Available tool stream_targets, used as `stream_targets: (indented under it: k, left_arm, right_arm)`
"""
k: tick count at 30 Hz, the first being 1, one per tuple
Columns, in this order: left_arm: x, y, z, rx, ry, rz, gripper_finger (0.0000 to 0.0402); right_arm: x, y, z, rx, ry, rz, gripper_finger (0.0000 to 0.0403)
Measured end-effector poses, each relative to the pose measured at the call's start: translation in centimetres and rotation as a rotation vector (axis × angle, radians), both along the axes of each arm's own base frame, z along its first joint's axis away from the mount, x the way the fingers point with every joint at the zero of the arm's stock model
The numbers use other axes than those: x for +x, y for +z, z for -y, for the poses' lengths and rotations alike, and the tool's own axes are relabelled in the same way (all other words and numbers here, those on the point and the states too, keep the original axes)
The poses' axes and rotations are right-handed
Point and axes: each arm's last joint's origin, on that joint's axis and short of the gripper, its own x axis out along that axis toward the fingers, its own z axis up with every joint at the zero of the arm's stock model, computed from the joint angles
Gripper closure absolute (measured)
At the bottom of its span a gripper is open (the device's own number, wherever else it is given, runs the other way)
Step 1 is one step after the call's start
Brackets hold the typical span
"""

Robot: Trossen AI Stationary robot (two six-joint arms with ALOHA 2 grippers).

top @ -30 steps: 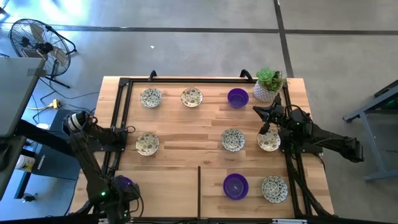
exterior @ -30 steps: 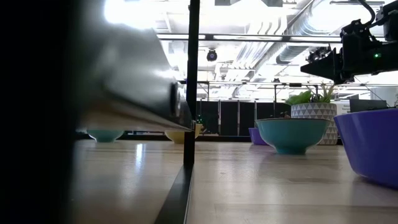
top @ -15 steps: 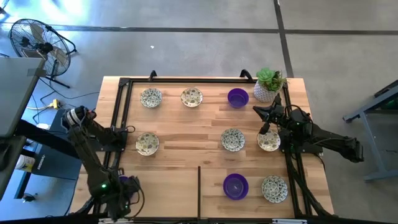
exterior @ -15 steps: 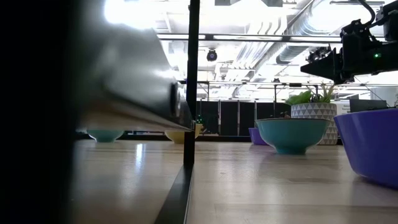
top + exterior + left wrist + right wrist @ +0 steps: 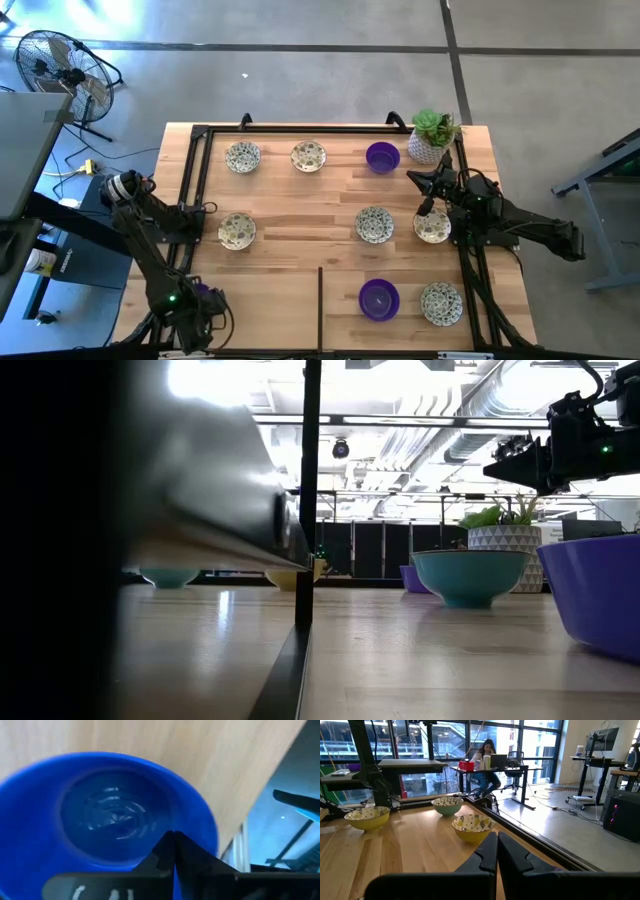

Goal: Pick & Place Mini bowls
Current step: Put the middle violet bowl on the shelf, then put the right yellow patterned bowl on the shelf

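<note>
My left gripper point(image 5: 192, 312) sits at the table's near left corner, shut at a glossy purple mini bowl point(image 5: 201, 293) that fills the left wrist view point(image 5: 107, 810). My right gripper point(image 5: 424, 192) hovers shut above the table's right side, just far of a patterned bowl point(image 5: 432, 226), touching nothing. Other mini bowls rest on their bases: patterned ones point(image 5: 243, 157), point(image 5: 308, 156), point(image 5: 237, 231), point(image 5: 375, 224), point(image 5: 441, 303), and purple ones point(image 5: 382, 157), point(image 5: 379, 299). My left gripper is shut on the purple bowl's rim point(image 5: 200, 827) on the side nearest the wrist, coming at it from above. The fingers point(image 5: 187, 857) cover the exact spot of contact. Whether the bowl stands on the wood or is lifted, I cannot tell.
A white pot with a green plant point(image 5: 431, 137) stands at the far right corner, close to my right arm. A black frame point(image 5: 300, 128) runs round the table, with a short black bar point(image 5: 320, 305) at the near middle. Bare wood lies in the centre.
My left arm has shifted a little over the near left corner, and its gripper now covers more of the purple bowl. The bowl stays at about the same spot. My right arm has kept still.
</note>
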Motion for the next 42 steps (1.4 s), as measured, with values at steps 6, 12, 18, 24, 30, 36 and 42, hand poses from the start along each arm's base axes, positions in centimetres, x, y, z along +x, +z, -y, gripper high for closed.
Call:
stream_targets:
  k: [6, 12, 18, 24, 30, 36, 42]
  left_arm:
    - [-0.2, 0.0, 0.6, -0.049, -0.015, -0.011, 0.0401]
    - [-0.1, 0.0, 0.7, -0.063, -0.013, -0.017, 0.0401]
    - [0.0, 0.9, 1.0, -0.086, -0.019, -0.019, 0.0401]
    - [0.3, 2.3, 0.9, -0.060, 0.023, 0.087, 0.0401]
    - [0.0, 4.4, -1.3, 0.046, 0.044, 0.324, 0.0401]
    - [0.3, 4.8, -5.2, 0.130, 0.018, 0.595, 0.0401]
    - [2.4, 3.5, -9.2, 0.120, -0.091, 0.899, 0.0401]
  right_arm:
    - [0.0, 0.0, 0.0, 0.000, 0.000, 0.000, 0.0402]
    - [0.0, 0.0, 0.0, 0.000, 0.000, 0.000, 0.0402]
    - [0.0, 0.0, 0.0, 0.000, -0.001, 0.000, 0.0402]
    - [0.0, 0.0, 0.0, 0.000, 0.000, 0.000, 0.0402]
    - [0.0, 0.0, 0.0, 0.000, 0.000, 0.000, 0.0402]
    - [0.0, 0.0, 0.0, 0.000, 0.000, 0.000, 0.0402]
    - [0.0, 0.0, 0.0, 0.000, 0.000, 0.000, 0.0402]
